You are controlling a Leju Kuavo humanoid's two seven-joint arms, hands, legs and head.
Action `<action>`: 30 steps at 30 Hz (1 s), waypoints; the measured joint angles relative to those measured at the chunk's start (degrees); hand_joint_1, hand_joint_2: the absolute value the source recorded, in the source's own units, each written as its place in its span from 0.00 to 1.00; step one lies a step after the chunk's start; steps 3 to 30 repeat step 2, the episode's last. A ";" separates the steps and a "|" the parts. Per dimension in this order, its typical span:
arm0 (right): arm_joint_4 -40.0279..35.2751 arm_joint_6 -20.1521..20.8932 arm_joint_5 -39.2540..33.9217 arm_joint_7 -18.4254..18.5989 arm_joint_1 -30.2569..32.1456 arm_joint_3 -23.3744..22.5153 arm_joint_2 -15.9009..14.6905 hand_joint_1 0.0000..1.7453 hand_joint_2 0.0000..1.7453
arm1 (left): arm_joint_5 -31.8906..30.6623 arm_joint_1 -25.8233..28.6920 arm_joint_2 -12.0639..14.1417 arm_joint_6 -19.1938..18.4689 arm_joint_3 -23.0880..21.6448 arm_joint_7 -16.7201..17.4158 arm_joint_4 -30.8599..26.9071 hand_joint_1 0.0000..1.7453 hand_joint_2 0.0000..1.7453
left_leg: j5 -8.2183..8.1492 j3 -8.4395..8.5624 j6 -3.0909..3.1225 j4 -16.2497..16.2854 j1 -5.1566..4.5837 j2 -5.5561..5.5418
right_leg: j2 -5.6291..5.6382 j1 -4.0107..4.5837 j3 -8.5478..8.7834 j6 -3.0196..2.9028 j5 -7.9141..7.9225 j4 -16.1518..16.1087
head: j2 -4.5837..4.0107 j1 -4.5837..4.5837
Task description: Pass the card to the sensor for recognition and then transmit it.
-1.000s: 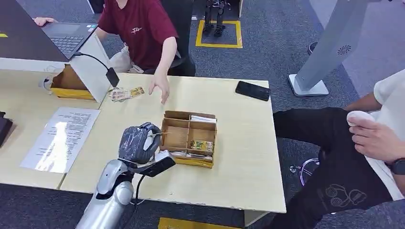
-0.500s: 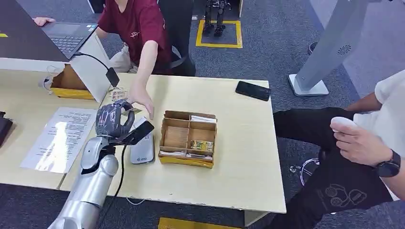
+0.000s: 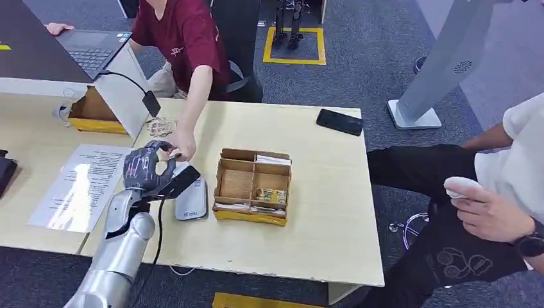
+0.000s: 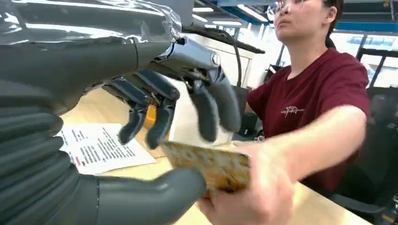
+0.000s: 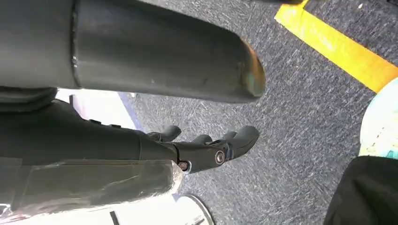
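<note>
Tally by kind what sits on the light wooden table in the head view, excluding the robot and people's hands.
Divided cardboard box: 1
Card reader: 1
Black phone: 1
Printed paper sheet: 1
Yellow-edged open box: 1
Pile of loose cards: 1
Total: at least 6

Office or lab demo space: grey carpet floor [image 3: 359, 83] with yellow tape marking [image 3: 294, 46], light wood surface [image 3: 321, 212], open laptop [image 3: 90, 48], printed sheet [image 3: 80, 186], phone [image 3: 339, 121], divided cardboard box [image 3: 252, 186], white kiosk stand [image 3: 436, 64]. People seated around it.
</note>
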 joint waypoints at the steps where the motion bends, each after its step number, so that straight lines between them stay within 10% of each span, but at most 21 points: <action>1: 0.00 -0.04 0.00 0.00 0.00 0.00 -0.02 0.00 0.00 | -0.20 0.01 -0.02 0.31 0.35 0.35 0.00 0.00 1.00 | 0.00 0.00 0.00 0.00 0.00 0.01 | 0.01 0.00 0.00 0.00 0.00 0.00 | 0.00 0.00; 30: 0.00 -0.11 0.00 0.00 0.03 0.00 -0.11 0.00 0.00 | -0.33 0.01 -0.02 0.57 0.78 0.72 0.00 0.00 1.00 | 0.00 0.00 0.00 0.00 0.00 0.01 | 0.02 0.00 0.00 0.00 0.00 0.00 | 0.00 0.00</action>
